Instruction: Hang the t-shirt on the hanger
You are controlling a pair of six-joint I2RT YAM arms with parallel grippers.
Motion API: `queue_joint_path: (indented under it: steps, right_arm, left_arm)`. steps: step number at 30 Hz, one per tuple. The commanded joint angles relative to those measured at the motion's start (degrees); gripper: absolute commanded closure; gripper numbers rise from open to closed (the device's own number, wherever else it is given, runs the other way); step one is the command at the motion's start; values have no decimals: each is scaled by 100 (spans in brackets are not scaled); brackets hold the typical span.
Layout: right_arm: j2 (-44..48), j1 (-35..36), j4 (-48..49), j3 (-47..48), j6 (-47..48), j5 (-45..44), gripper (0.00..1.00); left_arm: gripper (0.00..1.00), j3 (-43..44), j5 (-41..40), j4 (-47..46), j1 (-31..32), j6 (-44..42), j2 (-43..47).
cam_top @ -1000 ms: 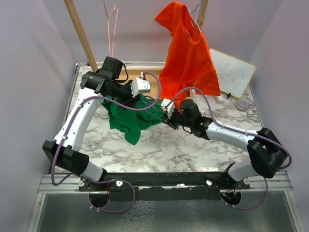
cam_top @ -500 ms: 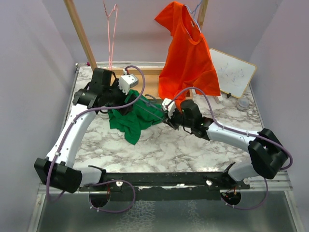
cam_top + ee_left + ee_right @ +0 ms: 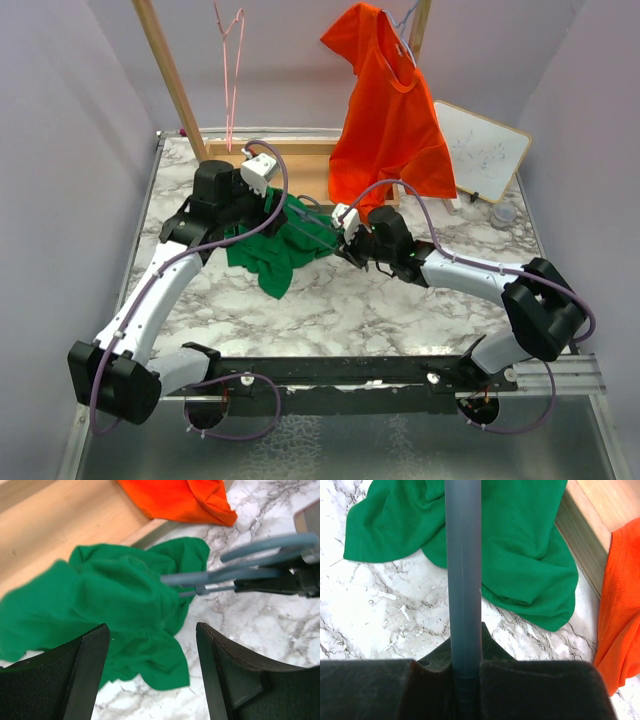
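Crumpled green t-shirt [image 3: 268, 252] on the marble surface [image 3: 400, 310], hanger [image 3: 240, 572] poked into it.
Right fingers [image 3: 545, 690] clamped on the slate-grey hanger's bar; its far end sits buried in the shirt's folds. Left fingers [image 3: 85, 675] spread wide, holding nothing, poised over the shirt beside the wooden rack base [image 3: 60, 520]. Orange-red t-shirt [image 3: 390, 110] hangs behind, its hem near the green one.
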State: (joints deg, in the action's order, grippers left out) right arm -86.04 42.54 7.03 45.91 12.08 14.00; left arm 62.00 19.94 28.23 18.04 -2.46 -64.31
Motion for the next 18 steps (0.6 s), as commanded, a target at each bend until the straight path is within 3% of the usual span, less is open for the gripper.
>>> queue_joint_path:
  steps: [1, 5, 9, 14, 18]
  right_arm:
    - [17, 25, 291, 220, -78, -36, 99]
    - [6, 26, 257, 234, -66, -47, 99]
    - [-35, 26, 181, 294, -30, -38, 99]
    - [-61, 26, 69, 353, 47, -21, 99]
    - [-54, 26, 13, 355, 73, -20, 99]
  left_arm:
    - [28, 253, -38, -1032, 16, -347, -466]
    - [28, 336, -9, -1356, 15, -768, -675]
    - [30, 350, 560, -1323, 8, -1730, -745]
    - [32, 604, 1959, -318, -118, -3261, -883]
    - [36, 808, 2338, 522, -267, -4422, -1072]
